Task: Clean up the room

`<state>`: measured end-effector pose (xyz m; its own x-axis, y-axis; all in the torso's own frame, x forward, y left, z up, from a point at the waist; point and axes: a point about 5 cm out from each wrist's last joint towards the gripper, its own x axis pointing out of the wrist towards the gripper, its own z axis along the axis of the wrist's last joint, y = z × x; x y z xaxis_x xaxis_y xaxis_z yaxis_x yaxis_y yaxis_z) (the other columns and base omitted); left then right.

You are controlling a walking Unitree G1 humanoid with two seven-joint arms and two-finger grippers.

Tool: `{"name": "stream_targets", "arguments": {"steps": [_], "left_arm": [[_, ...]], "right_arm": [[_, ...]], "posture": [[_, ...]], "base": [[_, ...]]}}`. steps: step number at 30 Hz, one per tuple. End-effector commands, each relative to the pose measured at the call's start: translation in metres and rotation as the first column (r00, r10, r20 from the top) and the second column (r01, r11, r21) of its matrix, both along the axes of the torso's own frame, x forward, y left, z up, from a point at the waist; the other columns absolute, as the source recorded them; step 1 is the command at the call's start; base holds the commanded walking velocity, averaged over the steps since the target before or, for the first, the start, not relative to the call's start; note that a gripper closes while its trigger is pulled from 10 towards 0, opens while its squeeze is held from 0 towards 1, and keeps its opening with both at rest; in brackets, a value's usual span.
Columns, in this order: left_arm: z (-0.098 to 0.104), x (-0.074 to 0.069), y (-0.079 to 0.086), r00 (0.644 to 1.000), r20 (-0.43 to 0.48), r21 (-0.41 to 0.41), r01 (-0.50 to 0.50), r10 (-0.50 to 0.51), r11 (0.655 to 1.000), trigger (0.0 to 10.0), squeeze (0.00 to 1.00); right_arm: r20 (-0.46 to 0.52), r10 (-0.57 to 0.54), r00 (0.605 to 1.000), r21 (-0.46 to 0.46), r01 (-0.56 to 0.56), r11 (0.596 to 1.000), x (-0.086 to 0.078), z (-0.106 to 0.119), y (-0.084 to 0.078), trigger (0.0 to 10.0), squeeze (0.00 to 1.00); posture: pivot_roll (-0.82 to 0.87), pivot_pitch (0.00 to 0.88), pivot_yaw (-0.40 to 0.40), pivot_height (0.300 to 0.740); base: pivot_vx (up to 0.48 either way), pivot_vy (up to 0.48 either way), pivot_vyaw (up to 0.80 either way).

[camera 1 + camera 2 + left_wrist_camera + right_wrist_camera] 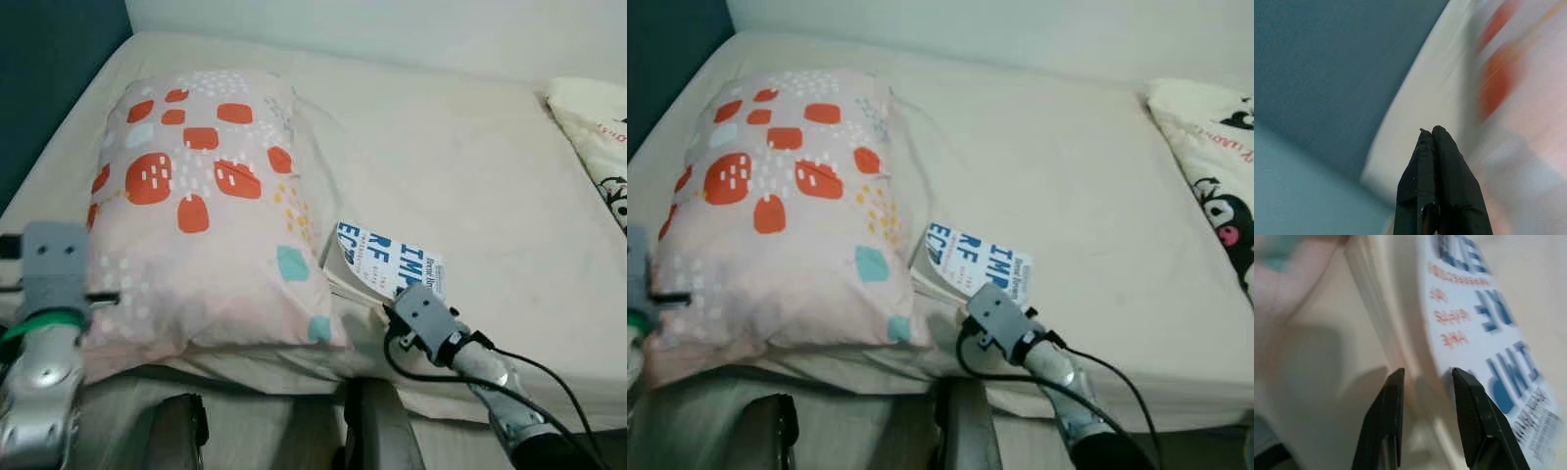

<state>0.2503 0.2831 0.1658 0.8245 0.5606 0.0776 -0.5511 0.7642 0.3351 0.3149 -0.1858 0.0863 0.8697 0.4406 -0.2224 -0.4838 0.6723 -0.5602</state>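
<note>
The right pincer (1426,379), fingers spread, straddles the near edge of a white paperback book (384,262) with blue lettering, lying on the bed (460,166) against a patterned pillow (201,206). The left pincer (1432,134), fingers pressed together, hangs beside the bed's left edge. The book looks light but floppy; its stacked page edge probably offers the firmest hold.

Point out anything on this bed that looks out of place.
A white book with blue lettering lies on the mattress, wedged against the patterned pillow, its cover lifted. The right claw straddles its edge, fingers open.
</note>
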Motion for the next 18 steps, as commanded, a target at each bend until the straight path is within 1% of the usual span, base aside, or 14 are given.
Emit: {"name": "stream_targets", "arguments": {"steps": [1, 3, 4, 5, 6, 7, 8, 9, 11, 12, 15, 16, 17, 18], "left_arm": [[-0.012, -0.008, 0.010, 0.995, -0.075, 0.005, -0.061, 0.061, 0.998, 10.0, 0.00], [-0.025, -0.012, 0.013, 0.989, -0.135, -0.014, -0.070, 0.067, 0.997, 10.0, 0.00], [-0.025, -0.012, 0.013, 0.989, -0.135, -0.014, -0.070, 0.067, 0.997, 10.0, 0.00], [-0.031, -0.010, 0.006, 0.987, -0.160, -0.041, -0.017, 0.010, 0.999, 10.0, 0.00], [-0.037, -0.007, -0.009, 0.979, -0.180, -0.075, 0.079, -0.092, 0.994, 10.0, 0.00], [-0.037, -0.007, -0.009, 0.979, -0.180, -0.075, 0.079, -0.092, 0.994, 10.0, 0.00], [-0.044, -0.003, -0.030, 0.956, -0.201, -0.110, 0.195, -0.214, 0.974, 10.0, 0.00], [-0.044, -0.003, -0.030, 0.956, -0.201, -0.110, 0.195, -0.214, 0.974, 10.0, 0.00], [-0.048, 0.001, -0.036, 0.951, -0.212, -0.111, 0.205, -0.225, 0.972, 10.0, 0.00], [-0.050, 0.002, -0.035, 0.953, -0.224, -0.114, 0.184, -0.206, 0.976, 10.0, 0.00], [-0.050, 0.002, -0.035, 0.953, -0.224, -0.114, 0.184, -0.206, 0.976, 10.0, 0.00], [-0.053, 0.003, -0.037, 0.941, -0.256, -0.137, 0.191, -0.221, 0.972, 10.0, 0.00], [-0.053, 0.003, -0.037, 0.941, -0.256, -0.137, 0.191, -0.221, 0.972, 10.0, 0.00], [-0.058, 0.002, -0.046, 0.912, -0.298, -0.185, 0.233, -0.281, 0.955, 10.0, 0.00]], "right_arm": [[-0.059, 0.068, 0.996, 0.005, -0.067, 0.998, -0.007, -0.008, 0.011, 10.0, 0.00], [-0.093, 0.164, 0.982, 0.062, -0.159, 0.985, -0.012, -0.005, 0.027, 10.0, 0.00], [-0.093, 0.164, 0.982, 0.062, -0.159, 0.985, -0.012, -0.005, 0.027, 10.0, 0.00], [-0.110, 0.224, 0.968, 0.112, -0.212, 0.971, -0.014, -0.001, 0.035, 10.0, 0.00], [-0.129, 0.288, 0.949, 0.153, -0.268, 0.951, -0.016, 0.002, 0.043, 10.0, 0.00], [-0.129, 0.288, 0.949, 0.153, -0.268, 0.951, -0.016, 0.002, 0.043, 10.0, 0.00], [-0.146, 0.356, 0.923, 0.170, -0.331, 0.928, -0.017, 0.004, 0.051, 10.0, 0.00], [-0.146, 0.356, 0.923, 0.170, -0.331, 0.928, -0.017, 0.004, 0.051, 10.0, 0.00], [-0.145, 0.368, 0.918, 0.133, -0.351, 0.927, -0.013, 0.002, 0.057, 10.0, 0.00], [-0.134, 0.349, 0.927, 0.098, -0.338, 0.936, -0.009, -0.001, 0.060, 10.0, 0.00], [-0.134, 0.349, 0.927, 0.098, -0.338, 0.936, -0.009, -0.001, 0.060, 10.0, 0.00], [-0.118, 0.327, 0.938, 0.078, -0.320, 0.944, -0.005, -0.003, 0.067, 10.0, 0.00], [-0.118, 0.327, 0.938, 0.078, -0.320, 0.944, -0.005, -0.003, 0.067, 10.0, 0.00], [-0.102, 0.307, 0.946, 0.068, -0.301, 0.951, -0.001, -0.005, 0.076, 10.0, 0.00]], "posture": [[0.12, 0.170, -0.004, 0.546], [0.12, 0.170, -0.004, 0.546], [0.12, 0.170, -0.004, 0.546], [0.13, 0.170, -0.009, 0.546], [0.13, 0.170, -0.009, 0.546], [0.13, 0.170, -0.009, 0.546], [0.13, 0.170, -0.009, 0.546], [0.13, 0.170, -0.009, 0.546], [0.13, 0.175, -0.015, 0.546], [0.12, 0.177, -0.014, 0.546], [0.12, 0.177, -0.014, 0.546], [0.12, 0.177, -0.014, 0.546], [0.12, 0.177, -0.014, 0.546], [0.11, 0.183, -0.007, 0.546]], "base": [[0.000, 0.000, 0.00], [0.000, 0.000, 0.00], [0.000, 0.000, 0.00], [0.000, 0.000, 0.00], [0.000, 0.000, 0.00], [0.000, 0.000, 0.00], [0.000, 0.000, 0.00], [0.000, 0.000, 0.00], [0.000, 0.000, 0.00], [0.000, 0.000, 0.00], [0.000, 0.000, 0.00], [0.000, 0.000, 0.00], [0.000, 0.000, 0.00], [0.000, 0.000, 0.00]]}}
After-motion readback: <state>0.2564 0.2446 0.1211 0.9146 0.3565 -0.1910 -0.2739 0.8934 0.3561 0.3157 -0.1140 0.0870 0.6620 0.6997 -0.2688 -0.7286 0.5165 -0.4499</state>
